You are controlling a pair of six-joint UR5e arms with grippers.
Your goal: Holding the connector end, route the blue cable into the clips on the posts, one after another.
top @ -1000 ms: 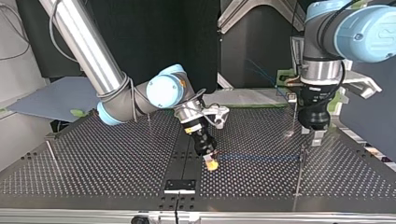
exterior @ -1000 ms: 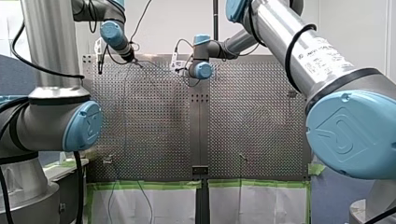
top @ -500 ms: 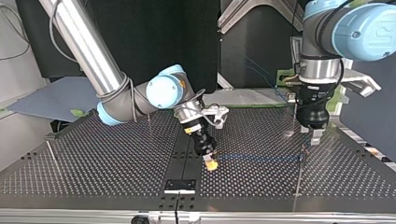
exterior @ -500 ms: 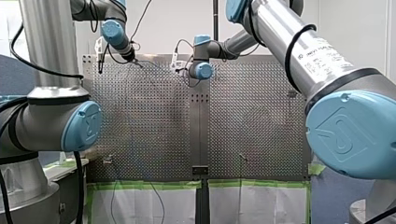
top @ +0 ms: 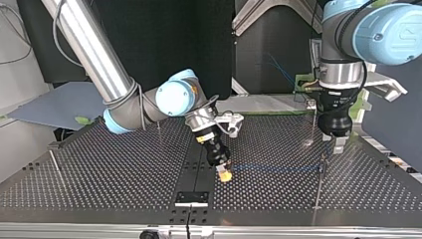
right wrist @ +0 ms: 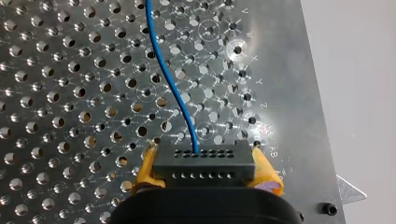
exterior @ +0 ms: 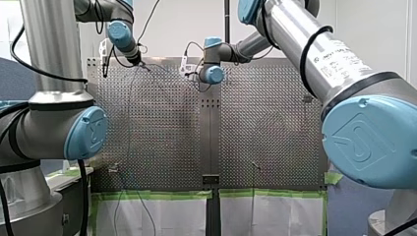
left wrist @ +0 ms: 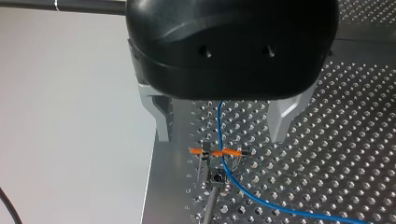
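Surface: perforated metal table (top: 99, 169) with thin posts on it, dark backdrop behind in the top view.
Cable: blue cable (right wrist: 173, 88), stretched low and almost straight from the connector to the clip.
Clip: orange tabs, on top of a thin post (left wrist: 212, 196); clip (left wrist: 219, 152) crossed by the cable between the tabs; cannot tell if fully seated.
Risk one: probably too hard a pull from the connector side, lifting the cable out of the clip or bending the thin post.
Risk two: perhaps too much slack, letting the cable slide off the tabs.
Risk three: possibly a descent of the left jaws off centre, striking a tab.
Right jaws: closed on the black connector (right wrist: 204, 161), yellow pads (right wrist: 147, 168) at both its ends, low over the table near its middle seam.
Left jaws: open, metal fingers (left wrist: 161, 116) well apart, just above the clip, one on each side of the cable, touching nothing.
Right arm (top: 174, 99): tilted, wrist angled down toward the table.
Left arm (top: 338, 74): wrist upright, pointing straight down beside the post.
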